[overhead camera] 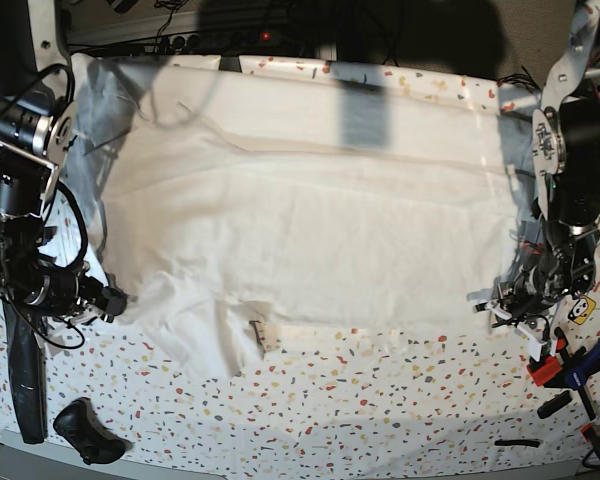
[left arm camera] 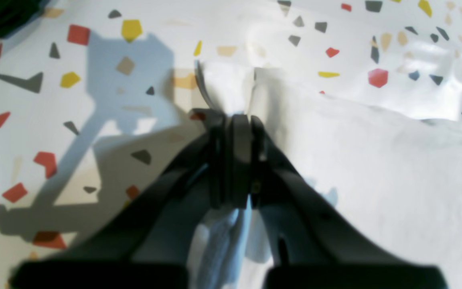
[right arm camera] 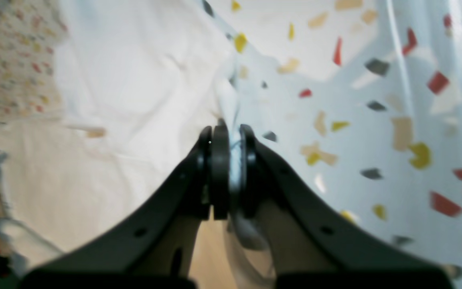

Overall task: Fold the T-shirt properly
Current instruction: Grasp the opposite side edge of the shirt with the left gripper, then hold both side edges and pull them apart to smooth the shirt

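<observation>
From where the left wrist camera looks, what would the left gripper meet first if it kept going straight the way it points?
The left gripper, already shut on the T-shirt, would probably meet the speckled tabletop just past the fabric edge; depth is unclear.

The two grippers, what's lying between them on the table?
Only the white T-shirt, spread between the left gripper and right gripper in the base view; each pinches an edge.

The T-shirt (overhead camera: 300, 230) lies spread across the speckled table (overhead camera: 380, 420) — arms at both sides, apparently gripping its edges.
</observation>
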